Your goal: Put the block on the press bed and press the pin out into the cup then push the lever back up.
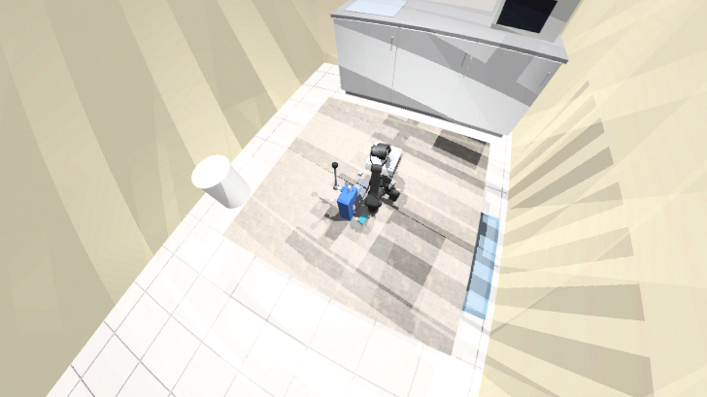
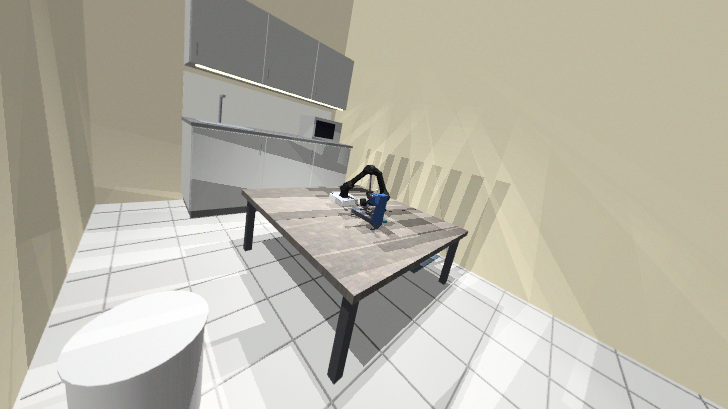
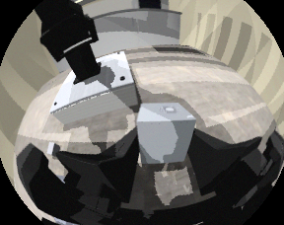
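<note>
My gripper [image 3: 161,127] is shut on a pale grey block [image 3: 157,130], with one black finger on each side. A small round pin mark [image 3: 170,109] shows on the block's top face. The blue press [image 1: 346,203] [image 2: 380,209] stands on the table, its pale bed [image 1: 361,186] [image 2: 362,214] reaching toward the arm's base. In the top view the arm's wrist is beside the bed, on the side away from the lever. The lever [image 1: 335,177] stands upright with a black knob. The punch is hidden or too small to tell. I cannot make out the cup for certain.
The white arm base [image 1: 393,159] [image 2: 342,198] [image 3: 107,94] stands behind the block in the wrist view. A small teal item [image 1: 362,218] lies beside the press foot. A small pale piece [image 1: 359,174] shows near the bed's end.
</note>
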Action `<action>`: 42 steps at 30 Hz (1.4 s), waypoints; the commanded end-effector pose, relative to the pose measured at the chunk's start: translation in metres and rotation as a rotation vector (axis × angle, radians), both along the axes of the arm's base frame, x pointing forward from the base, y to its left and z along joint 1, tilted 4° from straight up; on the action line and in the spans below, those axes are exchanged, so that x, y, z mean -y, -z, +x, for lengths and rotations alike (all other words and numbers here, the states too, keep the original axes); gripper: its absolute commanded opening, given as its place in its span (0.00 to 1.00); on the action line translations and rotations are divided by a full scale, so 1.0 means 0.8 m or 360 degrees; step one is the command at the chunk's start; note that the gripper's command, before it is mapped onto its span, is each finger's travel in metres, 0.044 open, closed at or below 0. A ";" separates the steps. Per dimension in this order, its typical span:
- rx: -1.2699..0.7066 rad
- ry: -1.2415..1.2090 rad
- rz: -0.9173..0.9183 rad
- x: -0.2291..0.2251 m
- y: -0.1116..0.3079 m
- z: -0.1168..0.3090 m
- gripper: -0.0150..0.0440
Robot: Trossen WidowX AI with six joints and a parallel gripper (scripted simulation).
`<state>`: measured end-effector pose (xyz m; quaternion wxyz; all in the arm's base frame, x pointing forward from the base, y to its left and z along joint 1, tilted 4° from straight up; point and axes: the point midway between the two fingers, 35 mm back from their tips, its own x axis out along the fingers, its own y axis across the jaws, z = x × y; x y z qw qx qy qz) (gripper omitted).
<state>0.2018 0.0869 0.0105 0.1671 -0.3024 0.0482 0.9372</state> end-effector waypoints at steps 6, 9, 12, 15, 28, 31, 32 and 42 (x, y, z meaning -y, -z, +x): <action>-0.0008 0.0004 0.0011 -0.001 -0.001 0.000 0.25; -0.0008 0.0004 0.0011 -0.001 -0.001 0.000 0.25; -0.0026 0.0004 0.0018 -0.001 -0.004 0.000 0.25; -0.0026 0.0004 0.0018 -0.001 -0.004 0.000 0.25; -0.0026 0.0004 0.0018 -0.001 -0.004 0.000 0.34; -0.0026 0.0004 0.0018 -0.001 -0.004 0.000 0.48; -0.0026 0.0004 0.0018 -0.001 -0.004 0.000 0.52; -0.0026 0.0004 0.0018 -0.001 -0.004 0.000 0.97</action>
